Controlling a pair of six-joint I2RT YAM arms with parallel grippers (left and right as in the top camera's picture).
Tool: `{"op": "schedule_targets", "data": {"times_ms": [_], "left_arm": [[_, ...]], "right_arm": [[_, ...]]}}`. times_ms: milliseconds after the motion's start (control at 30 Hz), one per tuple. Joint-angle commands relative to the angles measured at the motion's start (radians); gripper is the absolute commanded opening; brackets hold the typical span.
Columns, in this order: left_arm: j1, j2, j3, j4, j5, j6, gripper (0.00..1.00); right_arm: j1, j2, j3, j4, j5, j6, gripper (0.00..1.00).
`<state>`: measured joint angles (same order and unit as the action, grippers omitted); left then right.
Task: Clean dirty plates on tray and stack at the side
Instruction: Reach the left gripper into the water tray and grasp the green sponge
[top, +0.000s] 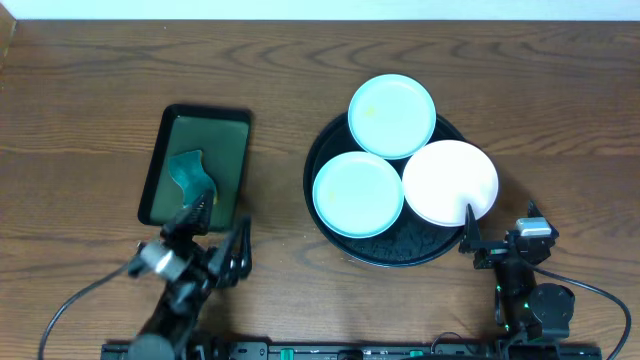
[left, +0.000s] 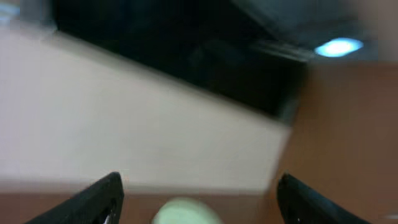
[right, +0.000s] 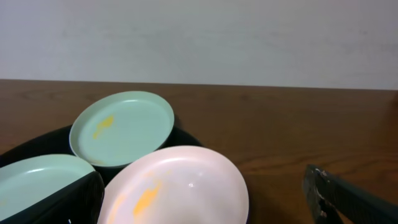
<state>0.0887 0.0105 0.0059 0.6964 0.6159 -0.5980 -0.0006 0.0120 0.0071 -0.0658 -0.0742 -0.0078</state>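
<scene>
- All three plates sit on the black tray (top: 392, 254), none stacked at the side yet, so by our reading the cleaning has not begun.
- The far mint plate (top: 392, 115) overhangs the back rim, the near mint plate (top: 358, 193) lies flat inside, and the white plate (top: 450, 182) pokes out over the right rim.
- That overhang puts the white plate's edge nearest the right gripper (top: 498, 222), probably the easiest lip to pinch.
- The right gripper hovers just beside that edge with its jaws spread wide and nothing between them.
- From the right wrist we see why these count as dirty: a yellow smear (right: 147, 198) on the white plate and another on the far mint one.
- The left gripper (top: 218, 230) is also released and empty, poised at the near end of the green tray (top: 226, 150).
- A teal wiper (top: 190, 172), cloth or sponge we cannot tell, lies in that tray, so the left arm looks placed to fetch it.
- The left wrist view is too blurred to add anything.
</scene>
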Motion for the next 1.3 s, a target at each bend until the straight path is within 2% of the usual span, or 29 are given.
{"op": "schedule_targets", "data": {"times_ms": [0, 167, 333, 433, 633, 733, 800, 867, 933, 1033, 1100, 1267], "left_arm": [[0.000, -0.006, -0.001, 0.136, 0.030, -0.065, 0.79], [0.000, 0.008, 0.056, 0.132, -0.141, 0.050, 0.79], [0.000, 0.133, 0.224, 0.002, -0.217, 0.179, 0.79], [0.000, 0.282, 0.419, -0.246, -0.217, 0.267, 0.79], [0.000, 0.729, 0.927, -0.984, -0.206, 0.371, 0.79], [0.000, 0.904, 1.112, -1.206, -0.154, 0.380, 0.79], [0.000, 0.974, 1.186, -1.259, -0.079, 0.381, 0.79], [0.000, 1.022, 1.236, -1.262, -0.042, 0.440, 0.79], [0.004, 1.084, 1.299, -1.322, -0.253, 0.378, 0.79], [0.029, 1.186, 1.392, -1.477, -0.463, 0.338, 0.79], [0.054, 1.260, 1.444, -1.567, -0.505, 0.338, 0.79], [0.080, 1.381, 1.454, -1.656, -0.496, 0.334, 0.79]], "right_arm": [[0.009, -0.003, -0.002, -0.005, 0.003, 0.011, 0.99], [0.009, -0.003, -0.002, -0.005, 0.003, 0.011, 0.99], [0.009, -0.003, -0.002, -0.005, 0.003, 0.011, 0.99], [0.009, -0.003, -0.002, -0.005, 0.003, 0.011, 0.99], [0.009, -0.003, -0.002, -0.005, 0.003, 0.011, 0.99], [0.009, -0.003, -0.002, -0.005, 0.003, 0.011, 0.99], [0.009, -0.003, -0.002, -0.005, 0.003, 0.011, 0.99], [0.009, -0.003, -0.002, -0.005, 0.003, 0.011, 0.99], [0.009, -0.003, -0.002, -0.005, 0.003, 0.011, 0.99], [0.009, -0.003, -0.002, -0.005, 0.003, 0.011, 0.99], [0.009, -0.003, -0.002, -0.005, 0.003, 0.011, 0.99], [0.009, -0.003, -0.002, -0.005, 0.003, 0.011, 0.99]]}}
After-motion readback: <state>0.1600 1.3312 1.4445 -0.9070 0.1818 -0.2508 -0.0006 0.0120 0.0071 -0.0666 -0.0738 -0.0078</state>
